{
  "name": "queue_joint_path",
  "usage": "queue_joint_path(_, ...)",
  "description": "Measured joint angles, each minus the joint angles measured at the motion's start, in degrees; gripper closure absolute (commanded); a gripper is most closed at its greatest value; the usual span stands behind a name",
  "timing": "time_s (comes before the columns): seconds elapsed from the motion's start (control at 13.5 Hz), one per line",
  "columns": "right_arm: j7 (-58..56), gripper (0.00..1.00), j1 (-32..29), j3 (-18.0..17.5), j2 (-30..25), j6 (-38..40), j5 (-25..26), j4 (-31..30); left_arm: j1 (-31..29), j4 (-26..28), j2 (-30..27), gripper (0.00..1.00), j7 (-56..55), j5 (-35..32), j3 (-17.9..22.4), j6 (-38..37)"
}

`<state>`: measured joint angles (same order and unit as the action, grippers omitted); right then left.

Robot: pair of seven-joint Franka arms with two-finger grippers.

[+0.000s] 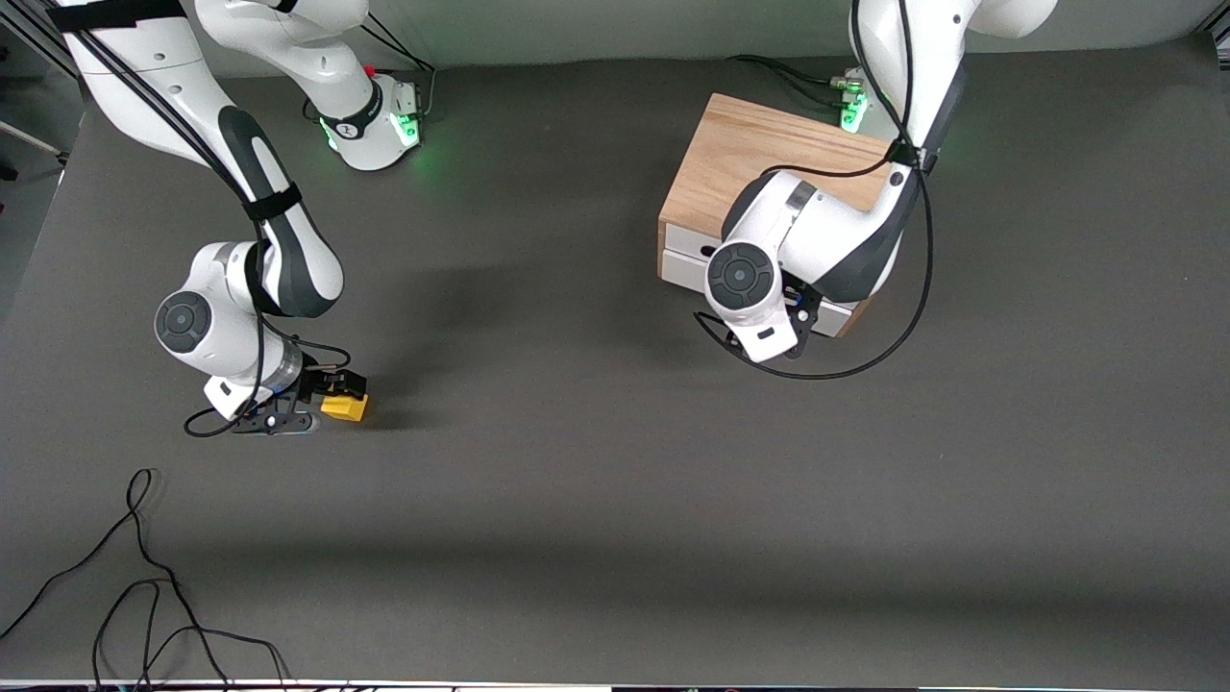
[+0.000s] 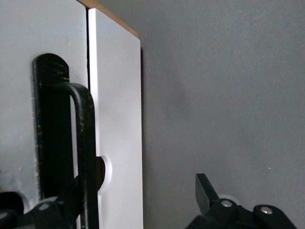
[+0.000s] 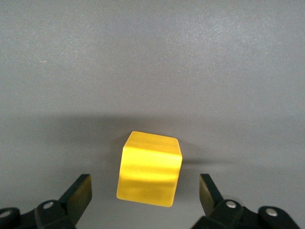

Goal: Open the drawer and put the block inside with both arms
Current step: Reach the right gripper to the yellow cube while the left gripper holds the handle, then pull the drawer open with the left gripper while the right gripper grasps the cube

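The small yellow cube block [image 1: 345,407] lay on the dark grey counter [image 1: 596,481] toward the right arm's end, well apart from the light oak box cabinet [image 1: 759,163] that stood toward the left arm's end. The right arm's black two-finger tool [image 3: 144,195] was low over the block with its fingers wide open. In the right wrist view one finger [image 3: 78,191] showed on each side of the cube, with a clear gap at both sides, so the block was not gripped and rested flat on the counter.

The left arm's tool [image 2: 138,200] was in front of the cabinet, at the white front panels. It was open too. In the left wrist view one finger stood by the black wire handle [image 2: 83,143] of the drawer [image 2: 28,95], and the other finger [image 2: 205,191] was apart from it over the grey counter. I could not tell if the first finger touched the handle. The drawer looked shut, its white front nearly level with the second white panel [image 2: 116,119] beside it. In the front view the left arm's wrist covered most of these panels.

A loose black cable [image 1: 144,586] lay on the counter, nearer to the front camera than the block.
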<state>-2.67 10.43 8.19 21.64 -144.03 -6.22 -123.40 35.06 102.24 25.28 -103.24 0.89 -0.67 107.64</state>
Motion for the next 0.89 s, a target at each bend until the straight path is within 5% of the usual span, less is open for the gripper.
queue_joint_path(0.44, 0.0, 0.01, 0.0, 0.02, 1.26, -2.25, 0.0, -0.14, -0.28, -2.21, 0.86, 0.0, 0.28, 0.0, 0.1, 0.71)
queue_joint_path(0.89, 0.0, 0.25, 0.0, 0.03, 2.69, -4.47, -0.01, -0.16, -0.66, -7.53, 4.29, 0.0, 2.84, -0.01, 0.12, 1.67)
